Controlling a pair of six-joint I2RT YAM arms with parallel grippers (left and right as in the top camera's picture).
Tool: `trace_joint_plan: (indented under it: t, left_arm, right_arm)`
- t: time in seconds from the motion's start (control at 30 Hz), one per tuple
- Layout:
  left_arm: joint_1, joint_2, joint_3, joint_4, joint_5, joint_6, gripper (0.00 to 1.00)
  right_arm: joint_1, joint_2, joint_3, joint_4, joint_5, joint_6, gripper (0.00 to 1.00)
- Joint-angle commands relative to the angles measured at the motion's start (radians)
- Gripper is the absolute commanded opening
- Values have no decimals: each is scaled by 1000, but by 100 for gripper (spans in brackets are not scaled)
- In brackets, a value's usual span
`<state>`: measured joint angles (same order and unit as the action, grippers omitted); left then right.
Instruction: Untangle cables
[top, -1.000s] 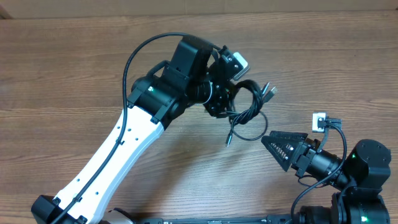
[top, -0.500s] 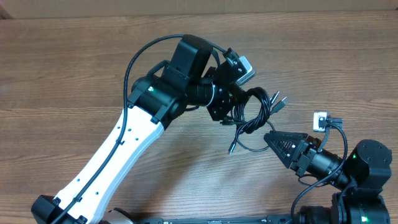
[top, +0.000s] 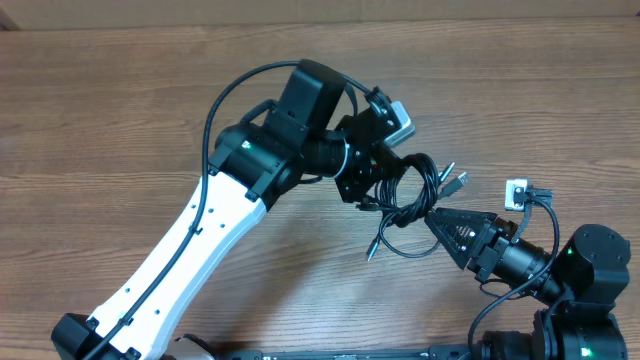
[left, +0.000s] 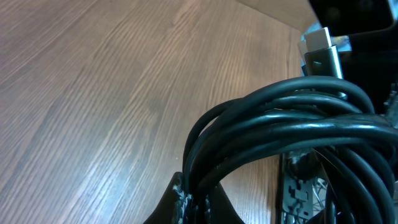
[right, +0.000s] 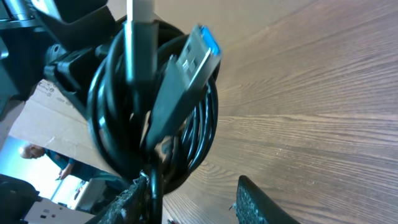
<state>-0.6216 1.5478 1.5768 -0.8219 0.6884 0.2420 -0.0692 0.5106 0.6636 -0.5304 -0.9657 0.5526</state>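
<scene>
Left wrist view shows the left fingers (left: 198, 208) clenched on the cables (left: 280, 124), a bundle of black loops hanging over the bench (left: 93, 93). Right wrist view has the right fingers (right: 256, 200) parted, one cord running against the far finger and a blue-tipped USB plug (right: 198, 50) jutting from the bundle just ahead. Overhead, their tips reach the bundle's near edge.

cables (top: 412, 203) | right of left jaws | left of right jaws | over table (top: 120, 120)

The cables (left: 292, 121) hide the fingertips of the left gripper (top: 376, 186). Overhead, the right gripper (right: 194, 202) is fully in frame.
</scene>
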Motion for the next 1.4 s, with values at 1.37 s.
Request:
trace_joint_plan:
  t: [1.37]
  left_arm:
    - [-40,-24,3,123,-97,-258,4]
  right_arm:
    - [8,0,24,-25,225,282,4]
